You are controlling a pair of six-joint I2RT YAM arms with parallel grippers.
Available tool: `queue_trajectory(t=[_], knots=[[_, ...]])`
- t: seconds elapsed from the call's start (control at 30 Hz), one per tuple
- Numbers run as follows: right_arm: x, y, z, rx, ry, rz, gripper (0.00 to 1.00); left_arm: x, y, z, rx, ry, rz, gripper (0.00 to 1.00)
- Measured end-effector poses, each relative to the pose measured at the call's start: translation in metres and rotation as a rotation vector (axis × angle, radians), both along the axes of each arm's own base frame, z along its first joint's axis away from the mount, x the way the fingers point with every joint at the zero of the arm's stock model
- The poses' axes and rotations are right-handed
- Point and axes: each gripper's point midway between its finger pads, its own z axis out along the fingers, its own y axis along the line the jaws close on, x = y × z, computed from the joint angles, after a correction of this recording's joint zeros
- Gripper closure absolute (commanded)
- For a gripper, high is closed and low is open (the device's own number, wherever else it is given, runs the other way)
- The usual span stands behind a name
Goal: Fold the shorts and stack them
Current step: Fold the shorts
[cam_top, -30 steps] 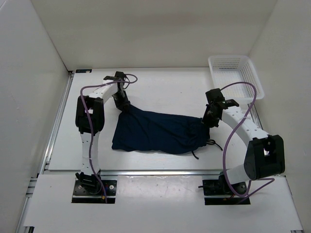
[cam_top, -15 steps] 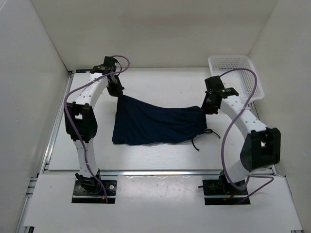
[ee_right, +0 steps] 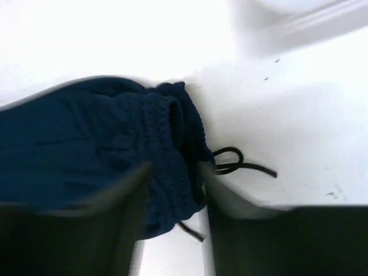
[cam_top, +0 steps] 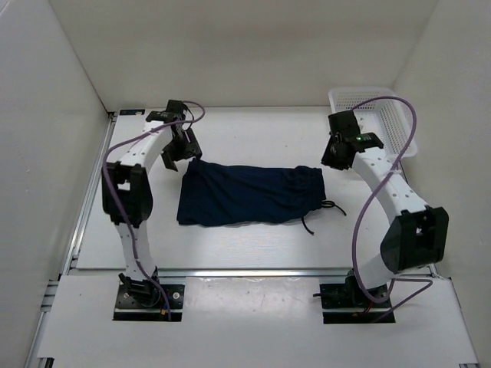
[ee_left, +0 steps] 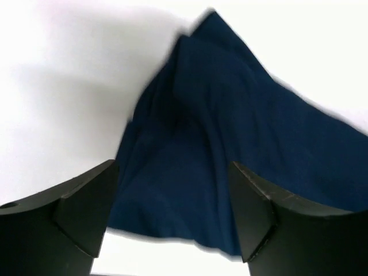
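The dark navy shorts [cam_top: 249,193] lie spread flat on the white table, legs to the left and gathered waistband [ee_right: 172,155] to the right. A black drawstring [ee_right: 241,164] trails off the waistband end. My left gripper [cam_top: 175,149] hovers over the far left corner of the shorts [ee_left: 230,138]. It is open wide and only fabric shows below between its fingers [ee_left: 253,213]. My right gripper [cam_top: 335,157] hangs well above the far right corner of the waistband. Its jaws stand a little apart with nothing pinched between its fingers [ee_right: 230,230].
A white mesh basket [cam_top: 376,115] stands at the far right corner of the table, its rim [ee_right: 299,11] showing in the right wrist view. White walls enclose the table on three sides. Purple cables loop off both arms.
Both grippers have let go of the far edge of the shorts, which dropped flat onto the table. The left jaws spread wide; the right ones parted slightly and lifted away.
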Motion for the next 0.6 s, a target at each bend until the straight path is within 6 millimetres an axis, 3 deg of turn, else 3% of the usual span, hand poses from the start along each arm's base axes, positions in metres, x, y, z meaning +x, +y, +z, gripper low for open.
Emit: queue_trajectory(t=[0.03,0.07,0.17,0.2,0.23,0.33,0.4,0.47,0.53,0.6], knots=[[-0.001,-0.001,0.010,0.003,-0.028,0.002,0.91,-0.007,-0.001,0.014,-0.003,-0.033,0.000,0.16],[-0.002,0.000,0.018,0.008,-0.050,0.004,0.97,-0.015,-0.004,0.029,-0.008,-0.064,0.000,0.20],[-0.002,0.010,0.019,0.026,-0.060,0.027,1.00,-0.039,-0.013,0.053,-0.033,-0.131,0.000,0.56],[-0.001,0.015,0.013,0.033,-0.047,0.040,1.00,-0.045,-0.017,0.051,-0.042,-0.130,-0.004,0.73],[0.001,0.021,0.002,0.040,-0.025,0.055,1.00,-0.048,-0.019,0.046,-0.046,-0.119,-0.008,0.81],[0.004,0.033,-0.044,0.034,0.079,0.081,1.00,-0.051,-0.019,0.005,-0.029,-0.035,-0.004,0.89],[0.000,0.033,-0.084,0.012,0.177,0.079,1.00,-0.058,-0.014,-0.030,-0.003,0.052,0.000,0.89],[-0.006,0.032,-0.115,-0.004,0.250,0.070,1.00,-0.067,-0.010,-0.053,0.015,0.119,0.000,0.89],[-0.010,0.031,-0.131,-0.010,0.288,0.061,1.00,-0.074,-0.007,-0.061,0.023,0.152,-0.001,0.89],[-0.009,0.032,-0.130,-0.009,0.281,0.063,1.00,-0.072,-0.006,-0.058,0.023,0.140,-0.002,0.88]])
